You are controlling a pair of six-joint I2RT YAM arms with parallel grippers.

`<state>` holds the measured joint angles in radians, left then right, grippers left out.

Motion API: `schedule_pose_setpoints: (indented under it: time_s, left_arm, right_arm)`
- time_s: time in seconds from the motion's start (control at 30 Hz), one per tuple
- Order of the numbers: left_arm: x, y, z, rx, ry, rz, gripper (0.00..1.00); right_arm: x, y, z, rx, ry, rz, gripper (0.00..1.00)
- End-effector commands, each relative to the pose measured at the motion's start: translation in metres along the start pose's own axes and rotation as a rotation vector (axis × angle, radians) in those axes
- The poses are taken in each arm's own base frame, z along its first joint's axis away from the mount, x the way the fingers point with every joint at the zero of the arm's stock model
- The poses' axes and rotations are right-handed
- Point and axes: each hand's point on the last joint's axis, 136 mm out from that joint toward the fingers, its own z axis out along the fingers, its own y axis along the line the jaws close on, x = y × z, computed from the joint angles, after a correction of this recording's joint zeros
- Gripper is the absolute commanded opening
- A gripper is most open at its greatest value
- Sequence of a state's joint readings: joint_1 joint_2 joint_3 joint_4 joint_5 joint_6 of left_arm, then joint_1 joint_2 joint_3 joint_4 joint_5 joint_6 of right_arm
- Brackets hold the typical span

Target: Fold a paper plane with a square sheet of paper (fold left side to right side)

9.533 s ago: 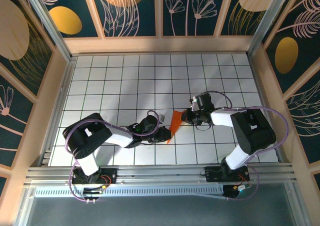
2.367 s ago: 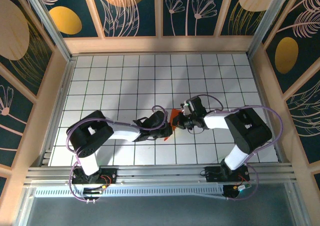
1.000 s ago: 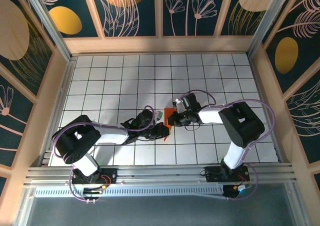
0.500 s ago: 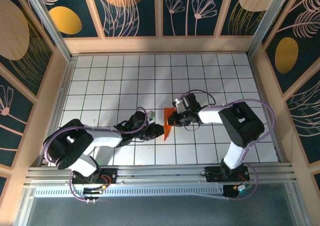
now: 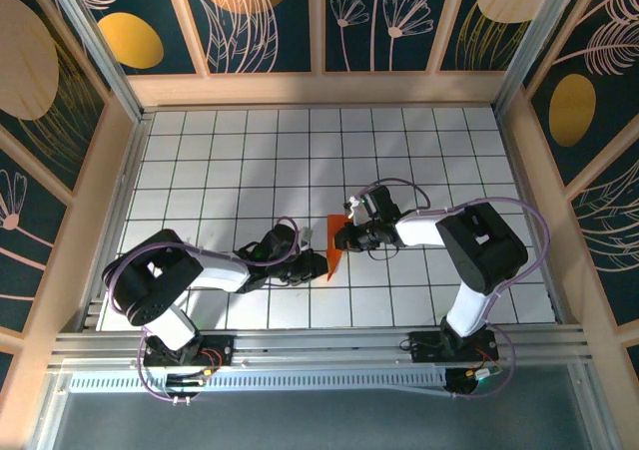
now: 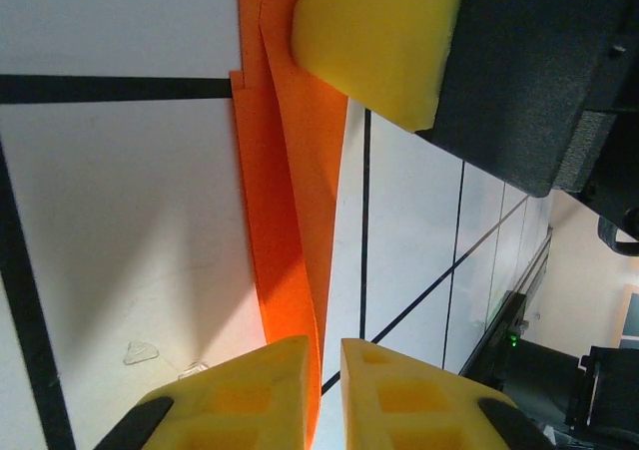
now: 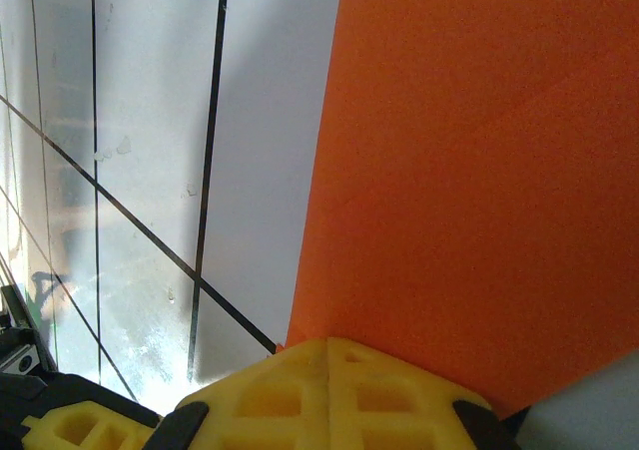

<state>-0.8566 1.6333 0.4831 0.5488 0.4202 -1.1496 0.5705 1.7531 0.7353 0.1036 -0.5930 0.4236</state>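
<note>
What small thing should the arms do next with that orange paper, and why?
Probably close the left end effector on the near tip of the folded orange paper: its fingers stand slightly apart right at that tip, while the right end effector pinches the far end, steadying it.

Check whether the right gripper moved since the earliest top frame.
Yes. The right gripper shifted left, crossing a floor grid line, still pinching the orange paper.

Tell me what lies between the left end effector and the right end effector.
The folded orange paper: the right end effector pinches one end, and its other end reaches the left end effector. The left wrist view shows it.
</note>
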Motion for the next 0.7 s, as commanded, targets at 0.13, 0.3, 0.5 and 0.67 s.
schedule_pose_setpoints:
  time_s: [0.13,0.3,0.5,0.67]
  left_arm:
    - [0.004,-0.01,0.005,0.039,0.021,0.012,0.11]
    - [0.006,-0.01,0.009,0.036,0.031,0.016,0.08]
    - [0.012,-0.008,0.015,0.026,0.051,0.021,0.06]
    - [0.014,-0.004,0.018,0.005,0.052,0.02,0.06]
  right_arm:
    - [0.048,-0.057,0.011,0.222,0.128,0.083,0.0]
    - [0.049,-0.057,0.011,0.224,0.127,0.083,0.0]
    - [0.05,-0.06,0.01,0.24,0.13,0.084,0.0]
    - [0.05,-0.061,0.01,0.246,0.129,0.084,0.0]
